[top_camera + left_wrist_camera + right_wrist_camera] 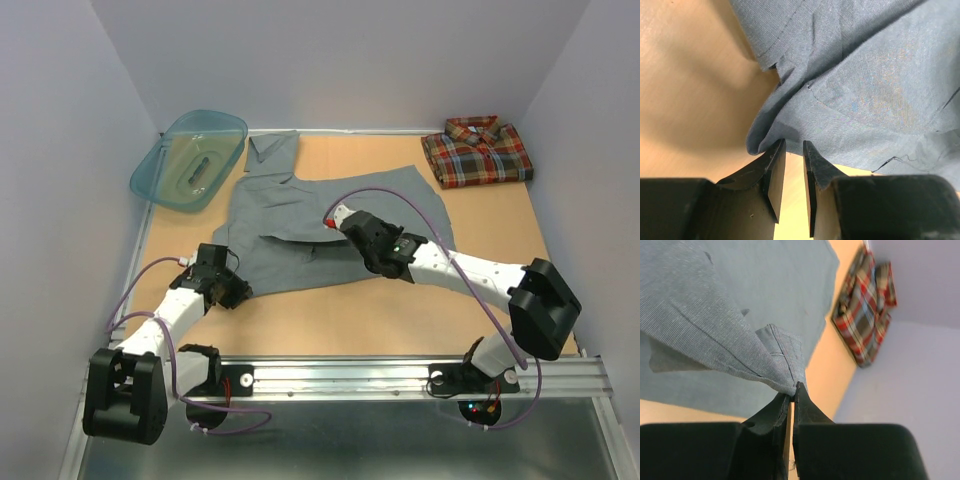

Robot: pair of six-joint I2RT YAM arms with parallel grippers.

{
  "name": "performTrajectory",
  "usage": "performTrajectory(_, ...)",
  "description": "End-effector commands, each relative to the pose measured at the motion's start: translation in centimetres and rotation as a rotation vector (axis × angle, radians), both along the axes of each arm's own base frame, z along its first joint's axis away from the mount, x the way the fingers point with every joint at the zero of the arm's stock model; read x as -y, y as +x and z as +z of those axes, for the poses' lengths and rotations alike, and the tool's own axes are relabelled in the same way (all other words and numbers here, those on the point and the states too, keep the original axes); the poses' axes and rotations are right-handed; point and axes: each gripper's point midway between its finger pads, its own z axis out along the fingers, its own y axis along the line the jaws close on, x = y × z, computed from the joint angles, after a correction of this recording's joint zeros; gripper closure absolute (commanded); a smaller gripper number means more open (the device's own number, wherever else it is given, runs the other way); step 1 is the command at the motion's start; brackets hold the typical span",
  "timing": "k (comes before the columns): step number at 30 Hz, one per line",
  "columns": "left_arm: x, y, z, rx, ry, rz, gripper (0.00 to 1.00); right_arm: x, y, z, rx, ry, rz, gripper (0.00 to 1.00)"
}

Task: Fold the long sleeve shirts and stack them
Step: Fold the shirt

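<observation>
No readable text, label, brand or number is showing anywhere. Nothing legible is appearing on the grey shirt (320,220), the plaid shirt (476,152) or the teal basin (222,135).

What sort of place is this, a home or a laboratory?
Probably a robot laboratory cell: plain walls enclose the wooden table, and two robot arms bolted to an aluminium rail handle a grey shirt.
</observation>
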Motion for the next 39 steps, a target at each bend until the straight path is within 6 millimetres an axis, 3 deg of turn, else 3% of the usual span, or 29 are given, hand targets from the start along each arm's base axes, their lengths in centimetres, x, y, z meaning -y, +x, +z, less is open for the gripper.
performTrajectory(1, -0.6, 0.2, 0.7, 0.012, 0.013, 0.033, 0.68, 3.0, -0.3, 1.9, 0.121, -0.066, -0.152, 0.99)
performTrajectory(7, -0.4, -0.2, 0.4, 0.008, 0.001, 0.032, 0.68, 3.7, 0.2, 2.2, 0.155, -0.064, -0.214, 0.99)
performTrajectory(16, -0.1, -0.5, 0.4, 0.018, -0.024, 0.03, 0.68, -0.2, 3.6, 7.3, 0.258, 0.086, -0.221, 0.99)
performTrajectory(20, 0.1, -0.7, 0.3, 0.018, -0.039, 0.034, 0.68, 0.2, 3.0, 5.9, 0.241, 0.103, -0.193, 0.99)
performTrajectory(23, 0.1, -0.5, 0.5, 0.029, -0.047, 0.04, 0.68, 2.5, 1.2, 3.1, 0.219, 0.067, -0.231, 0.97)
performTrajectory(26, 0.2, -0.4, 0.8, 0.04, -0.054, 0.043, 0.68, 5.2, -0.8, 0.9, 0.225, 0.061, -0.294, 0.76)
performTrajectory(27, 0.2, -0.4, 0.9, 0.043, -0.054, 0.045, 0.68, 5.7, -1.2, 0.6, 0.232, 0.08, -0.314, 0.61)
performTrajectory(28, 0.2, -0.4, 0.9, 0.043, -0.055, 0.046, 0.68, 6.1, -1.6, 0.1, 0.233, 0.08, -0.324, 0.53)
performTrajectory(33, 0.3, 0.1, 2.1, 0.067, -0.059, 0.042, 0.67, 7.6, -3.5, 0.8, 0.247, 0.246, -0.38, 0.42)
performTrajectory(35, 0.3, 0.7, 3.1, 0.094, -0.055, 0.036, 0.66, 7.5, -3.9, 1.4, 0.252, 0.347, -0.383, 0.31)
performTrajectory(36, 0.2, 0.7, 3.3, 0.091, -0.048, 0.034, 0.63, 6.9, -4.2, 2.4, 0.245, 0.447, -0.362, 0.24)
performTrajectory(39, 0.2, 1.6, 4.8, 0.125, -0.033, 0.008, 0.54, 5.0, -4.5, 3.1, 0.191, 0.659, -0.335, 0.2)
